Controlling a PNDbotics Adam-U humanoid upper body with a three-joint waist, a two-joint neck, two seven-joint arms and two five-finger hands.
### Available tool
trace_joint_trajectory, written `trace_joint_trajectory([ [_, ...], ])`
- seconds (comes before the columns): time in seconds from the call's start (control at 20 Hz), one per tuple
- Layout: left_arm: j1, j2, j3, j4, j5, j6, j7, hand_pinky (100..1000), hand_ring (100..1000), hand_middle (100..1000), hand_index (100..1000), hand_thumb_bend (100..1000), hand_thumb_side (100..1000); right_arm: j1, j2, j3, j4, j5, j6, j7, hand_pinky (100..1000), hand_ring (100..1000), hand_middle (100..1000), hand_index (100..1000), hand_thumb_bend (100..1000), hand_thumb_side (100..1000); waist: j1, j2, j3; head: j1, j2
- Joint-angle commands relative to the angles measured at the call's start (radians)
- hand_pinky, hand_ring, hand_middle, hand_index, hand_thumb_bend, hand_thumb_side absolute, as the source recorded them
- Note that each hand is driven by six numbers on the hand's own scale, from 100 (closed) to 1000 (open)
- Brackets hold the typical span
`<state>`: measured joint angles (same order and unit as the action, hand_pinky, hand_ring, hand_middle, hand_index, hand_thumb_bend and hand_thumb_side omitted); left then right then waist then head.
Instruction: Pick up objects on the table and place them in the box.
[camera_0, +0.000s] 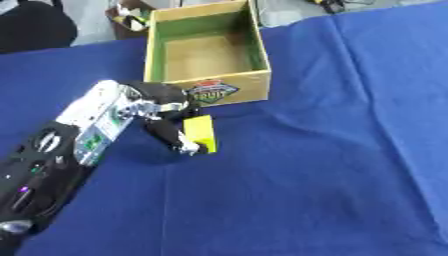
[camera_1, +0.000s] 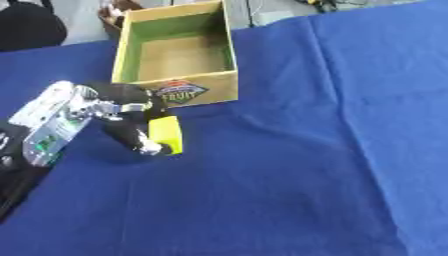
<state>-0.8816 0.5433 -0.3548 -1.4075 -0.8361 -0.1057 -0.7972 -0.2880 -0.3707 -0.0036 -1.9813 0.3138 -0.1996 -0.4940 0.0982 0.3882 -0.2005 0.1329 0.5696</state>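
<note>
Nearest us, our left arm (camera_0: 61, 155) reaches in over the desk (camera_0: 306, 190), which is covered by a blue cloth. Our left hand (camera_0: 162, 112) has its fingers curled round a yellow block (camera_0: 200, 131), the block held at the fingertips on the hand's right side, low over the cloth; whether it touches the cloth we cannot tell. Just beyond the hand stands the open wooden box (camera_0: 236, 85), green inside, a fruit label (camera_0: 213, 91) on its near wall. Our right hand shows in neither view.
</note>
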Motion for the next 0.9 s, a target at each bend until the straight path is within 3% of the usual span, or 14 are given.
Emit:
trace_joint_trajectory([
  [0.05,0.004,0.008,-0.018,0.016,-0.016,-0.010,0.000,466,661,649,807,401,742,-0.009,-0.008,-0.009,-0.019,-0.003,0.005,-0.004,637,671,537,835,100,642,-0.004,-0.013,-0.001,0.002,-0.005],
  [0.1,0.005,0.007,-0.018,0.014,-0.016,-0.011,0.006,391,597,563,717,332,718,-0.008,-0.007,-0.009,-0.019,-0.004,0.007,-0.006,637,671,537,835,100,640,-0.004,-0.013,-0.001,0.002,-0.005],
  [0.15,0.006,0.006,-0.016,0.012,-0.013,-0.010,0.016,365,580,538,695,312,711,-0.008,-0.007,-0.010,-0.019,-0.004,0.009,-0.008,637,671,537,835,100,640,-0.003,-0.013,-0.001,0.001,-0.005],
  [0.2,0.007,0.005,-0.013,0.010,-0.008,-0.007,0.029,287,532,486,634,226,680,-0.008,-0.006,-0.010,-0.019,-0.005,0.010,-0.010,637,670,536,835,100,640,-0.003,-0.013,-0.001,0.000,-0.004],
  [0.35,0.008,0.005,-0.006,0.005,0.016,0.012,0.068,211,484,447,570,100,633,-0.007,-0.006,-0.010,-0.019,-0.005,0.011,-0.013,636,669,535,835,100,639,-0.003,-0.013,-0.001,-0.001,-0.002],
  [0.45,0.009,0.005,-0.004,0.001,0.038,0.031,0.082,196,473,451,517,100,589,-0.006,-0.006,-0.010,-0.019,-0.006,0.011,-0.015,637,669,535,834,100,642,-0.003,-0.014,0.000,-0.003,-0.001],
  [0.5,0.008,0.007,-0.002,-0.002,0.048,0.043,0.085,189,467,447,468,100,501,-0.005,-0.006,-0.011,-0.019,-0.006,0.012,-0.016,637,668,534,834,100,640,-0.003,-0.014,0.000,-0.003,0.000],
  [0.6,0.008,0.011,0.002,-0.010,0.067,0.068,0.086,184,464,456,457,100,433,-0.004,-0.007,-0.011,-0.019,-0.006,0.013,-0.017,637,668,534,834,100,640,-0.002,-0.016,0.001,-0.004,0.000],
  [0.75,0.005,0.015,0.013,-0.034,0.103,0.104,0.085,183,466,467,472,100,404,-0.002,-0.008,-0.011,-0.019,-0.007,0.015,-0.017,637,668,534,834,100,632,-0.002,-0.018,0.003,-0.007,0.000],
  [0.9,0.000,0.025,0.024,-0.067,0.129,0.133,0.082,180,466,464,459,100,285,-0.001,-0.009,-0.012,-0.019,-0.007,0.016,-0.017,638,668,534,834,100,634,-0.001,-0.022,0.005,-0.008,0.001],
])
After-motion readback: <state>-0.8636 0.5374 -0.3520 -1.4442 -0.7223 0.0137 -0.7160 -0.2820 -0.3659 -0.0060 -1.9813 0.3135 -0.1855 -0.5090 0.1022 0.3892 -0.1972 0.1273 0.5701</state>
